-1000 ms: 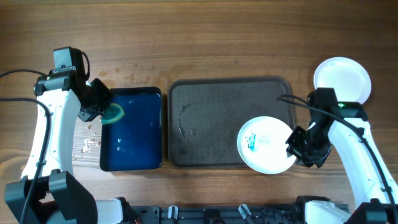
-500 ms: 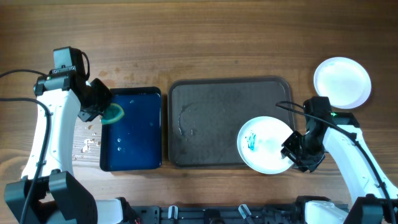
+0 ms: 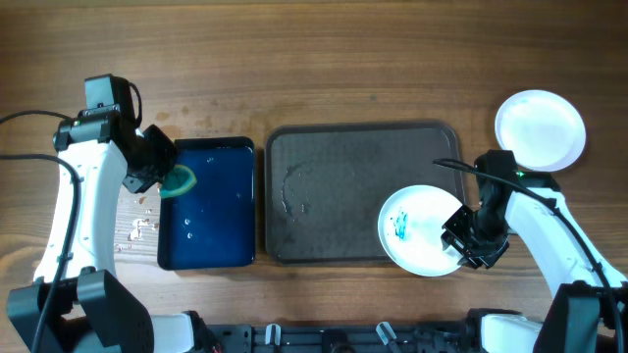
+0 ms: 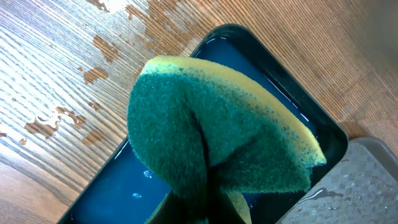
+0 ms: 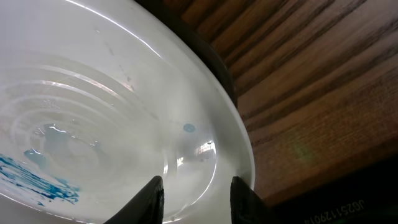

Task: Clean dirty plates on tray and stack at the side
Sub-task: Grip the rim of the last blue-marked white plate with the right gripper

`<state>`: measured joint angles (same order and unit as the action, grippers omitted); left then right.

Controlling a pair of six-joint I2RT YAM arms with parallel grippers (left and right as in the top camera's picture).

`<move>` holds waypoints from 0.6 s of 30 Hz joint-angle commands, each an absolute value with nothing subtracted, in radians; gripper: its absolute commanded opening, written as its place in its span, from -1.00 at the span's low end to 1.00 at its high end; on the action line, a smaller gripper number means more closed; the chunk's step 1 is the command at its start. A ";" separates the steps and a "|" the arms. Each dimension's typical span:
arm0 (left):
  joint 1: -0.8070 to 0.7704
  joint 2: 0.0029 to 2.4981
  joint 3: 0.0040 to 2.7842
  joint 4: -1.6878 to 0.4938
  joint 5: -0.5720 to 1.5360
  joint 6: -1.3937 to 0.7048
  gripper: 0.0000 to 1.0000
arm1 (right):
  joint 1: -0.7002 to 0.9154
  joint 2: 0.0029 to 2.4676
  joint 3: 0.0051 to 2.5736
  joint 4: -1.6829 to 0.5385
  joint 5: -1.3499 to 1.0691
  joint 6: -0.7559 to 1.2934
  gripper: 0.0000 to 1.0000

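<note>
Overhead: dirty plate [image 3: 414,231] at right hand [image 3: 459,244]

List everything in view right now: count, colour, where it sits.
tray: 1, dark grey-brown, middle of the table
dirty plate: 1, white with teal scribble, at the tray's corner nearest the right arm, overhanging the rim
clean plate: 1, white, on the table to the right of the tray
basin: 1, dark blue, water in it, left of the tray
sponge: 1, green with yellow backing, folded, above the basin's left edge
water drops: several, on the wood left of the basin
table: 1, brown wood
left gripper: 1, fingers shut on the sponge
right gripper: 1, black fingers apart at the dirty plate's rim
</note>
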<state>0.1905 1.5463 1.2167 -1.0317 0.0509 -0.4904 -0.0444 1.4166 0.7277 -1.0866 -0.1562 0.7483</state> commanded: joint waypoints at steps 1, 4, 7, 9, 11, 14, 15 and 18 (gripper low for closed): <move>0.187 1.551 1.230 -1.032 0.052 -0.474 -0.92 | -0.038 1.427 0.725 -1.070 -0.165 0.717 -0.39; 0.187 1.551 1.230 -1.028 0.052 -0.474 -0.92 | -0.038 1.427 0.725 -1.050 -0.165 0.702 -0.41; 0.187 1.551 1.230 -1.028 0.052 -0.474 -0.91 | -0.038 1.428 0.725 -0.929 -0.197 0.631 -0.69; 0.187 1.551 1.230 -1.028 0.052 -0.474 -0.92 | -0.038 1.435 0.725 -0.846 -0.238 0.582 -0.91; 0.187 1.551 1.230 -1.029 0.052 -0.474 -0.92 | -0.038 1.453 0.725 -0.776 -0.278 0.576 -0.91; 0.187 1.551 1.230 -1.029 0.052 -0.474 -0.92 | -0.032 1.526 0.725 -0.680 -0.340 0.574 -0.91; 0.187 1.551 1.230 -1.029 0.052 -0.474 -0.92 | -0.027 1.551 0.725 -0.661 -0.342 0.573 -0.91; 0.187 1.551 1.230 -1.030 0.052 -0.474 -0.92 | -0.005 1.638 0.725 -0.585 -0.373 0.548 -0.91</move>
<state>0.1905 1.5463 1.2167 -1.0313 0.0509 -0.4904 -0.0303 1.5547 0.7265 -0.6315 -0.3168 0.5892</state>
